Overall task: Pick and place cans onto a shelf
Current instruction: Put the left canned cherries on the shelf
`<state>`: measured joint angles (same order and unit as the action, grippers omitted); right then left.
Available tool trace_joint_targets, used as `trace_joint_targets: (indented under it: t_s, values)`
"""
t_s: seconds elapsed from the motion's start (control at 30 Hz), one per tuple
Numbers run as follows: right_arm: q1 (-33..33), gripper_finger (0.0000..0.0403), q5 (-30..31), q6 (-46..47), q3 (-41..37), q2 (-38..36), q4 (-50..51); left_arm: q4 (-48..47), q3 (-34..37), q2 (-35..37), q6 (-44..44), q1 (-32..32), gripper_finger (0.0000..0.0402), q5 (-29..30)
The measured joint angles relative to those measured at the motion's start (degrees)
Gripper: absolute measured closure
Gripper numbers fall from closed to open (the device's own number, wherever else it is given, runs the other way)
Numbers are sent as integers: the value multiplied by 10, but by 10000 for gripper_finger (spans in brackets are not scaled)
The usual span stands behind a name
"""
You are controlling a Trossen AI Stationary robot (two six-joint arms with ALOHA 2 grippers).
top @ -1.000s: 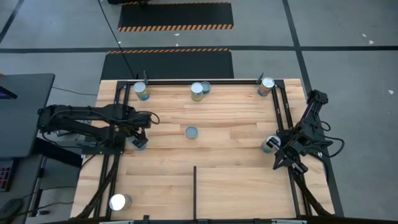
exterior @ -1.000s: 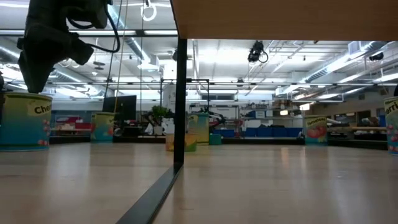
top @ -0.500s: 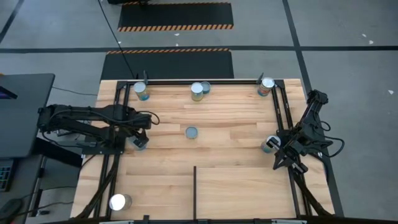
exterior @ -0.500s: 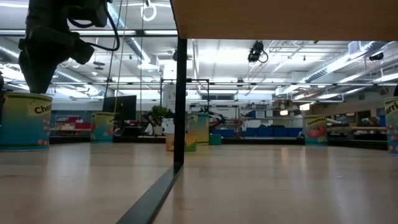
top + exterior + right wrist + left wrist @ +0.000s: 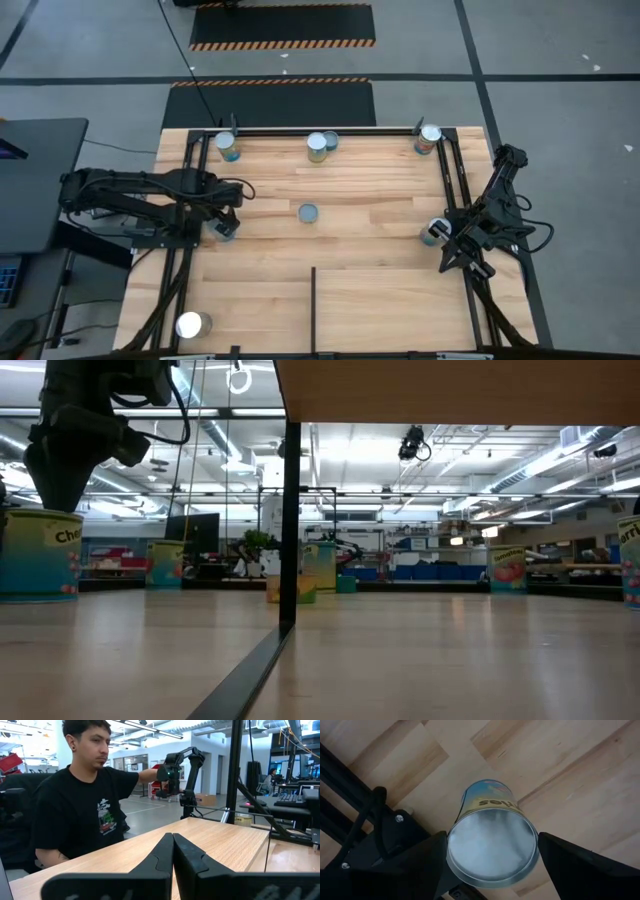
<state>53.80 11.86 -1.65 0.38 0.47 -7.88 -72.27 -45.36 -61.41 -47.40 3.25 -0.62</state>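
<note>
Several cans stand upright on the light-wood table top: one at the far left corner, two together at the far middle, one at the far right corner, one in the middle, one by the right bars, one at the near left. My left gripper is open over another can by the left bars; its fingers stand on either side of the can's silver top, at about rim height in the low view. My right gripper is shut and empty at the right edge.
Thin black bars edge the table top at left, right and far side. A short black divider bar runs in from the near edge. A person sits beyond the table in the right wrist view. A black-and-yellow mat lies behind.
</note>
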Motion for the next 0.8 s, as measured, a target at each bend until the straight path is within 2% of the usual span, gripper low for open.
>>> trace_joint_targets:
  t_s: [0.67,0.8]
  values:
    - [0,387,0,0,0,0,-2,34,3,3,13,0,84,11]
    - [0,387,0,0,0,0,-2,27,5,3,14,1,101,16]
